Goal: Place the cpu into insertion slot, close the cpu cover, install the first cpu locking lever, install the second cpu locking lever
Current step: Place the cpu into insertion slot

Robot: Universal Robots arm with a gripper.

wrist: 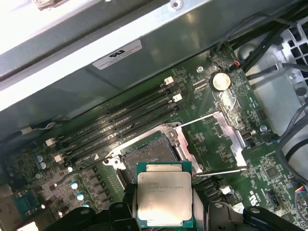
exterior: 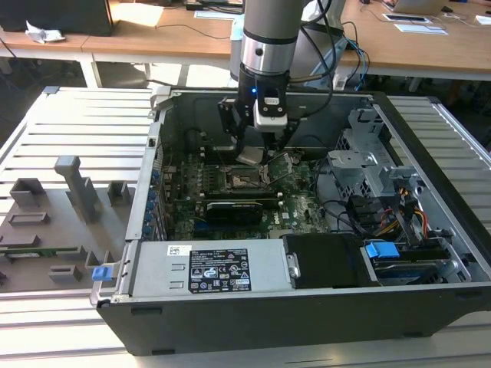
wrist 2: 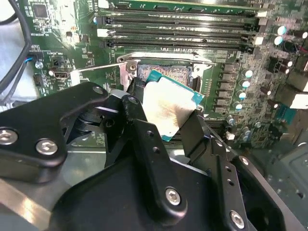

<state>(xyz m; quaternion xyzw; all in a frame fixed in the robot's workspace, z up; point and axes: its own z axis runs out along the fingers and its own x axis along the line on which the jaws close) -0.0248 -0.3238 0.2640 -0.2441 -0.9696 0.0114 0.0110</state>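
The black two-finger gripper [wrist 2: 166, 108] is closed on the one small, nearly square chip with a silver-grey metal top, the cpu [wrist: 165, 195]. One black finger [wrist 2: 144, 134] presses on each of two opposite sides.

The cpu is not quite square: the two sides the fingers press on are a little longer. It hangs tilted, not flat, over the one square dark insertion slot with a silver rim [wrist: 150, 153]. I cannot tell if a corner touches it. The cpu's silver top faces the first wrist view.

The slot sits near the middle of the green motherboard [wrist: 202, 103], inside the open black and grey computer case [exterior: 268, 322]. The one thin silver cpu cover frame [wrist: 236, 139] lies flipped open beside the slot. Four long black memory slots [wrist: 120, 119] run along the slot's other side.
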